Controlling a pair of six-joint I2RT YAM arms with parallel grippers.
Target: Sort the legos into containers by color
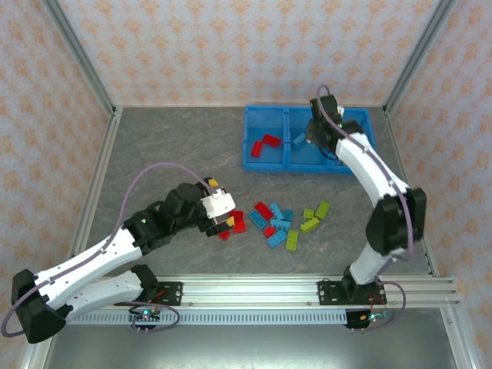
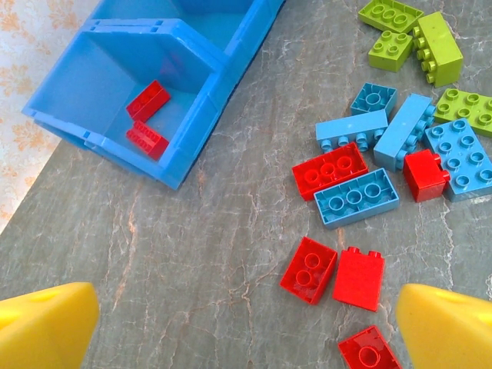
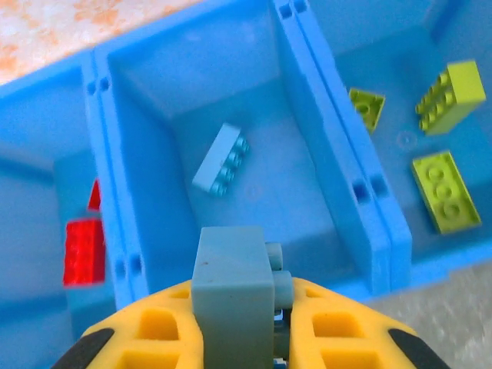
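We log right gripper (image 3: 240, 330) pinching blue brick (image 3: 231, 280) over bin (image 3: 338, 192) | wrist: green bricks (image 3: 440, 190) at 3 o'clock (arm covers that cell overhead) | left gripper (image 2: 250, 327) spread above red bricks (image 2: 359, 278).

A grey marbled tabletop (image 1: 177, 146) lies inside aluminium posts (image 1: 81, 54) and pale floral-patterned walls (image 1: 246, 46).

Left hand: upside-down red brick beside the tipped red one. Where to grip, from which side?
From straight above, pinch the upside-down red brick by its near and far side walls. They're flat and free; its right wall almost touches the tipped red brick, leaving no finger room.
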